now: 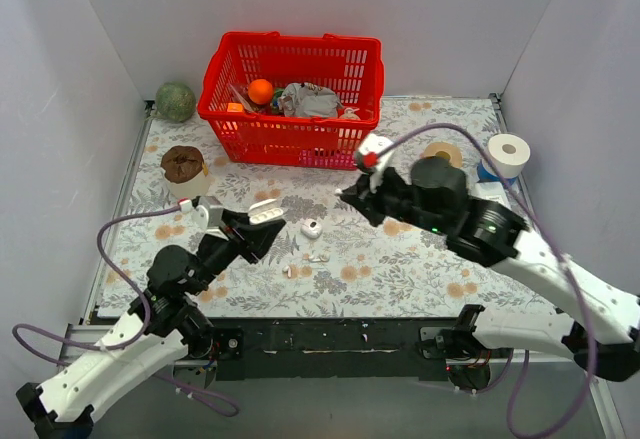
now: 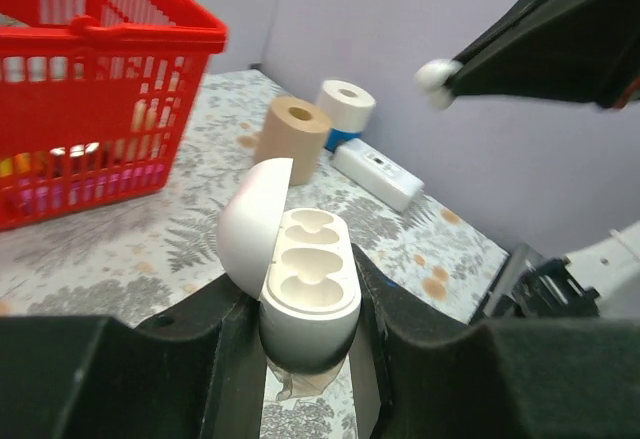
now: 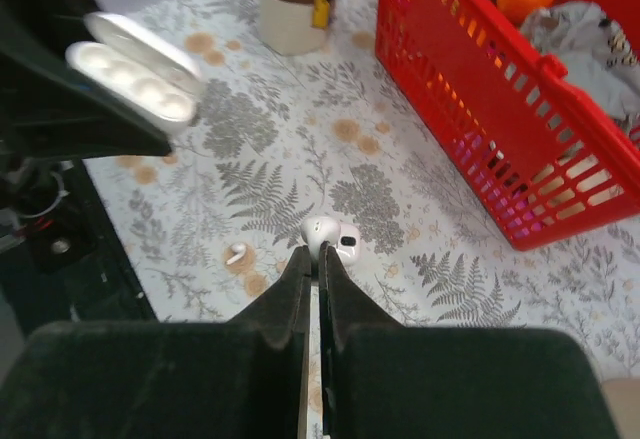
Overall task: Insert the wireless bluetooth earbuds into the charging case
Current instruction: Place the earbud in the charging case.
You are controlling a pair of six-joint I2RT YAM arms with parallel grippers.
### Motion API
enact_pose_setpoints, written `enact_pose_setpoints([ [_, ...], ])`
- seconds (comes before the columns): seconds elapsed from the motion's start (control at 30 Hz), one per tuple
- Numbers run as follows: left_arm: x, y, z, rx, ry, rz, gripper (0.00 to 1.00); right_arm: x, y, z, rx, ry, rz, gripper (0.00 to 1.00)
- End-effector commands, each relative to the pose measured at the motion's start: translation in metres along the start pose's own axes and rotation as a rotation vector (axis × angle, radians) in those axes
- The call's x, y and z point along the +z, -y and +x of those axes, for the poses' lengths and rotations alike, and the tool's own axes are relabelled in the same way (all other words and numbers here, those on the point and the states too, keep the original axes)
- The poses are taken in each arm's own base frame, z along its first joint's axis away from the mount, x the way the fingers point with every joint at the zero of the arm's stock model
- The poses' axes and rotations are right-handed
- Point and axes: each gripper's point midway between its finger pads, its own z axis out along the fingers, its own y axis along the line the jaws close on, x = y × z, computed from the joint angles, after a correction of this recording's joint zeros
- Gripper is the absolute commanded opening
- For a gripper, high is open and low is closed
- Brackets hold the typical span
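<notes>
Left gripper (image 2: pixel 306 309) fills the bottom of the left wrist view, clamped narrow on the case (image 2: pixel 308 284). Lid hinged back to the left; both wells face up, empty.

Right gripper (image 3: pixel 319 256): fingers pinched almost together. In the upper right of the left wrist view its tip carries one earbud (image 2: pixel 436 77), a white blob at the very end. Stem direction not resolvable.

Top view: the two tips face each other at frame centre, apart. A small white item (image 1: pixel 311 227) lies on the cloth (image 1: pixel 420 259) under the gap. Two more earbuds (image 1: pixel 318 257) lie loose at lower centre.

Step in hand, my reading: bring the held earbud to a well.
- Hold the case level and steady.
- Come down along the well axis, stem first.
- Match the earbud to its own side's well.
- Release only once it is seated.
- The grip is at the extreme tip, so travel slowly to avoid a slip.
</notes>
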Motion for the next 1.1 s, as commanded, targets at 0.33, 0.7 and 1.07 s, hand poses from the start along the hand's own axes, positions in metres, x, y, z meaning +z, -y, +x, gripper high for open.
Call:
enact_pose_setpoints([
  [0.33, 0.032, 0.123, 0.007, 0.098, -0.193, 0.780, 0.00, -0.108, -0.068, -0.013, -0.192, 0.058, -0.461, 0.01],
  [0.7, 0.042, 0.133, 0.019, 0.034, -0.293, 0.908, 0.00, -0.114, -0.077, -0.022, -0.195, 0.120, -0.508, 0.01],
  [1.07, 0.038, 0.136, 0.020, 0.040, -0.299, 0.937, 0.00, -0.095, -0.079, -0.025, -0.178, 0.119, -0.512, 0.01],
])
